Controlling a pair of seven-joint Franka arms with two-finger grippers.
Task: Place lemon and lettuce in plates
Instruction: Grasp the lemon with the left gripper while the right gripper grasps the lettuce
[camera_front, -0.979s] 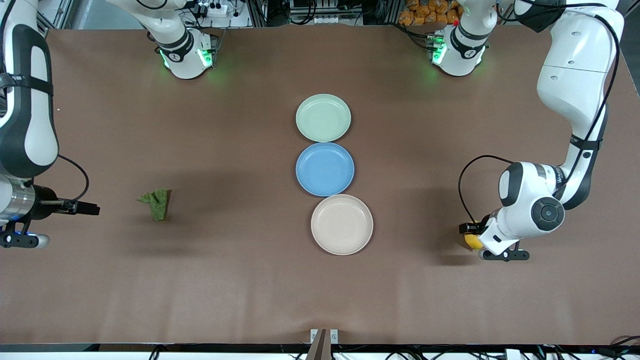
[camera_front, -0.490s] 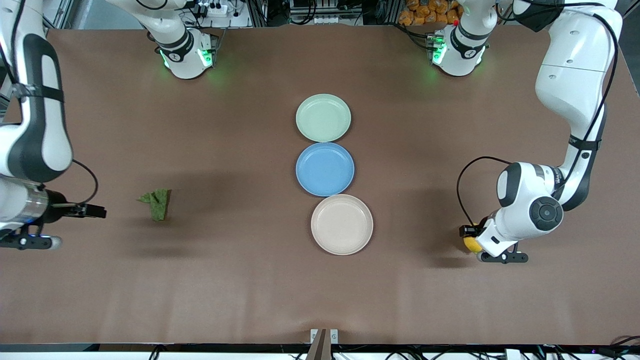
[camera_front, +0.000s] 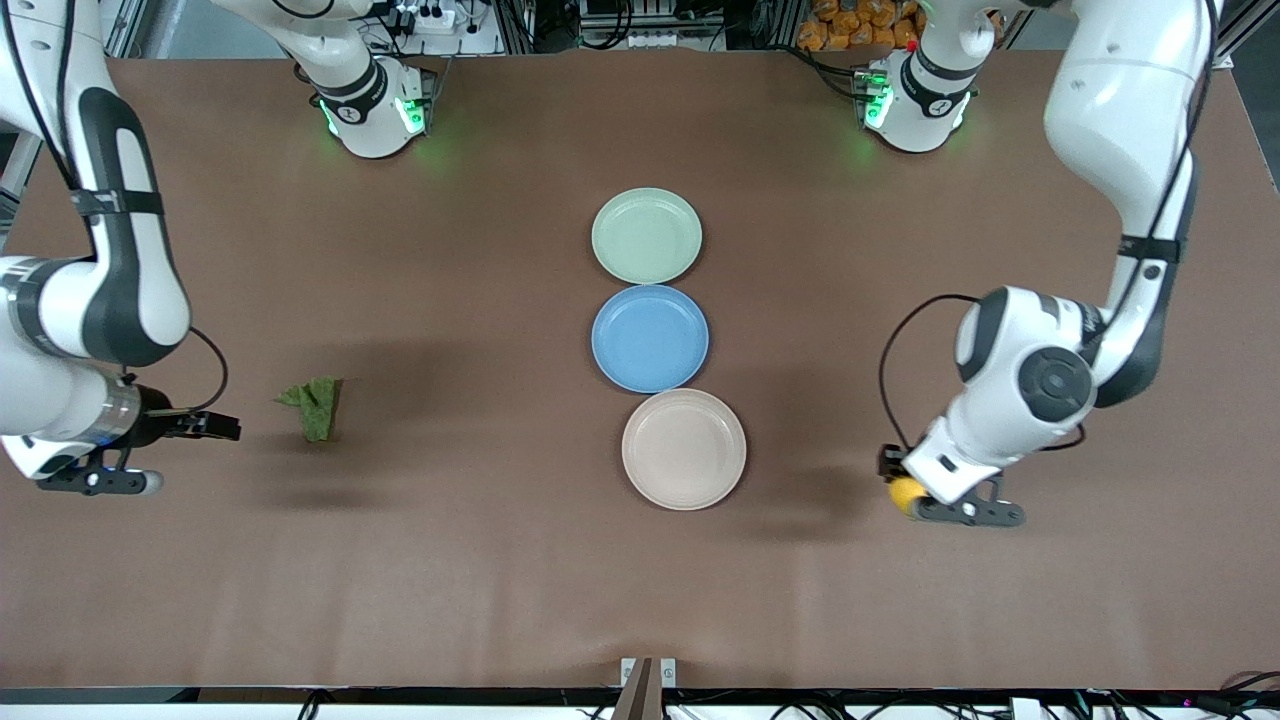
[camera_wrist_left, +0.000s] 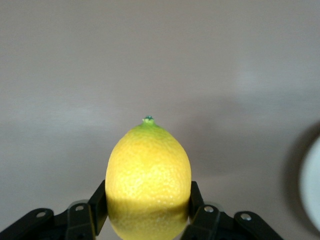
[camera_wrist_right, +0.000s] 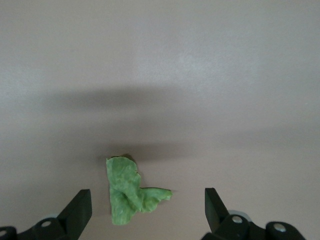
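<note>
1. My left gripper (camera_front: 900, 492) has its jaws clenched on the small oval bright yellow lemon (camera_wrist_left: 149, 180), gripping it across its width near the blunt end. Its long axis runs straight out from the jaws, green-tipped nose leading. It hangs over bare brown desk (camera_front: 480, 580) toward the left arm's end.
2. The relation I care about: the round shallow beige-pink plate (camera_front: 684, 449) is the nearest of the three plates to the held lemon, lying toward the middle of the desk from it. A pale rim shows at the edge of the left wrist view. I judge the carry should go that way.
3. The round blue plate (camera_front: 650, 338) touches the beige-pink one; the pale mint green plate (camera_front: 647, 236) sits farthest from the front camera. All three are empty.
4. My right gripper (camera_wrist_right: 147, 210) has its jaws released and spread wide, with the small dark green wrinkly lettuce piece (camera_front: 314, 405) lying on the desk just ahead of them, off centre toward one jaw.
</note>
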